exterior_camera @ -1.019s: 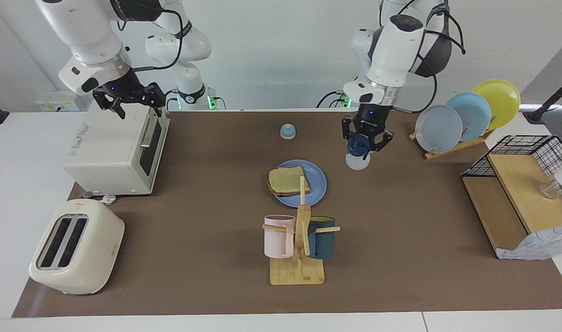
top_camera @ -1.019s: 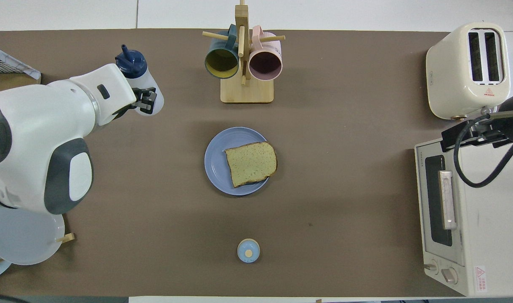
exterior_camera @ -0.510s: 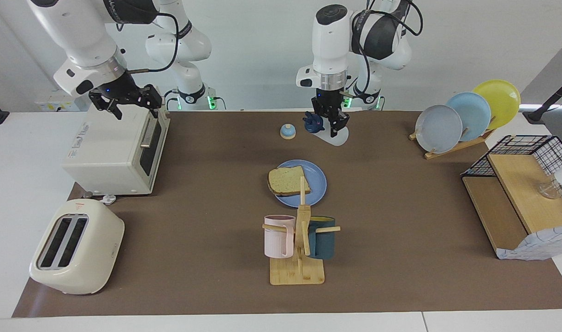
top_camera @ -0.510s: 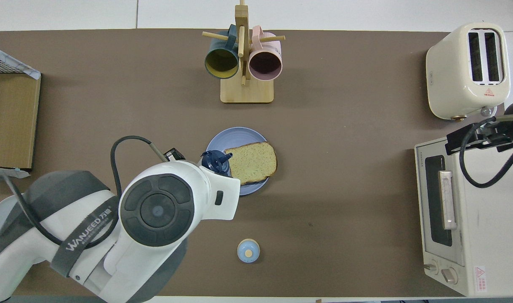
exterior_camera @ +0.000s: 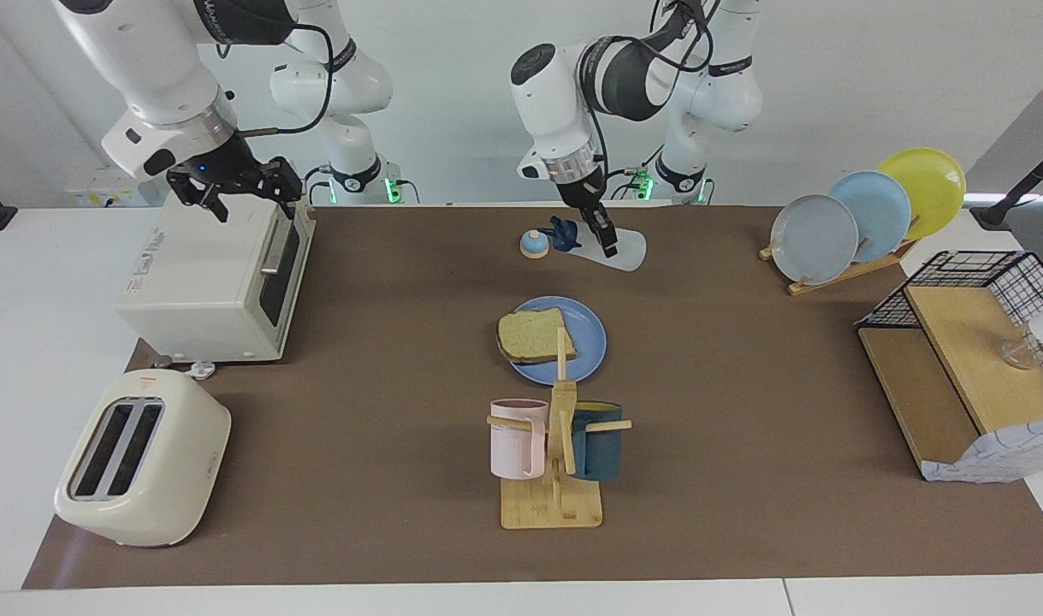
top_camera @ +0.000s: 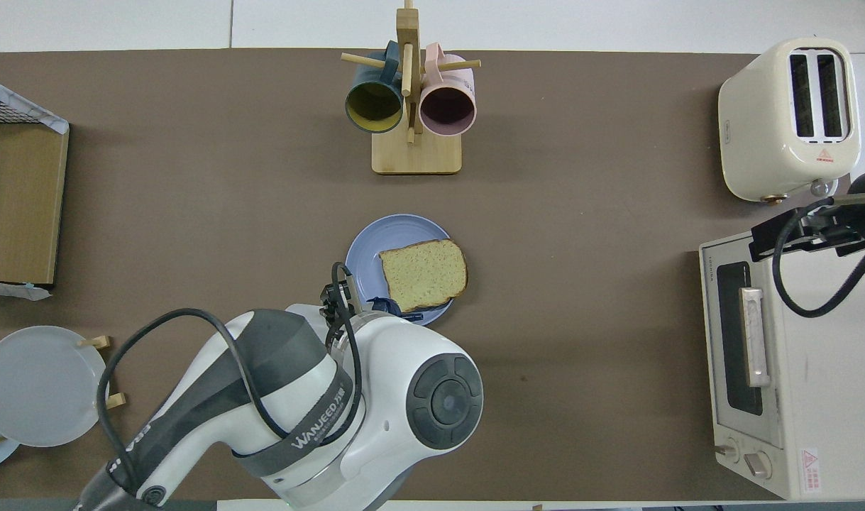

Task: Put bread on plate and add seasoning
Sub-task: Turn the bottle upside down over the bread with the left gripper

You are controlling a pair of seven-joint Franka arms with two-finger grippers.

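The bread (exterior_camera: 534, 335) lies flat on the blue plate (exterior_camera: 588, 346) in the middle of the table; it overhangs the plate's rim toward the right arm's end in the overhead view (top_camera: 423, 275). My left gripper (exterior_camera: 605, 243) is shut on the seasoning bottle (exterior_camera: 621, 251) and holds it up in the air, tipped nearly flat, with its navy cap (exterior_camera: 562, 235) pointing toward the right arm's end. From above, the cap (top_camera: 392, 306) is over the plate's (top_camera: 365, 255) edge nearest the robots. My right gripper (exterior_camera: 245, 190) waits open over the toaster oven.
A blue-domed bell (exterior_camera: 534, 245) stands nearer to the robots than the plate. The toaster oven (exterior_camera: 213, 274) and toaster (exterior_camera: 140, 458) are at the right arm's end. A mug rack (exterior_camera: 555, 445) is farther out. A plate rack (exterior_camera: 863, 214) and a wire shelf (exterior_camera: 966, 368) are at the left arm's end.
My left arm has swung the bottle from the left arm's end to over the plate's near edge and tipped it from hanging down to nearly flat. The right gripper has barely moved.
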